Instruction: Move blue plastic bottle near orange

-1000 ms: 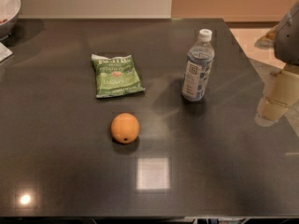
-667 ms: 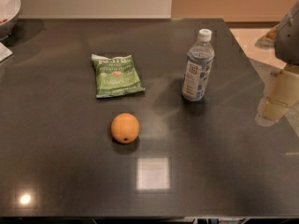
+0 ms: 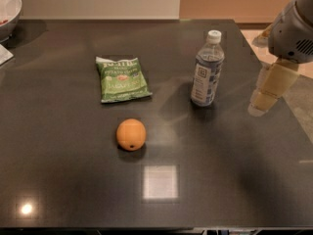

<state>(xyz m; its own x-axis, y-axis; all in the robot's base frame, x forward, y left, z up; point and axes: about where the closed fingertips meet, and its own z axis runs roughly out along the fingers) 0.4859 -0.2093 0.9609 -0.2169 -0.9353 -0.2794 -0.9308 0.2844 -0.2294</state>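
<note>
The blue plastic bottle point(image 3: 207, 68) stands upright on the dark table, right of centre, with a white cap and a blue-and-white label. The orange point(image 3: 131, 134) lies on the table in front of and to the left of the bottle, well apart from it. My gripper point(image 3: 259, 103) hangs at the right side, above the table's right edge. It is to the right of the bottle, not touching it, and holds nothing.
A green chip bag point(image 3: 121, 79) lies flat behind the orange, left of the bottle. A white bowl point(image 3: 9, 10) sits at the far left corner. The dark table point(image 3: 220, 180) ends just right of my gripper.
My gripper has shifted a little to the left, toward the bottle. The bottle, orange and bag have not moved.
</note>
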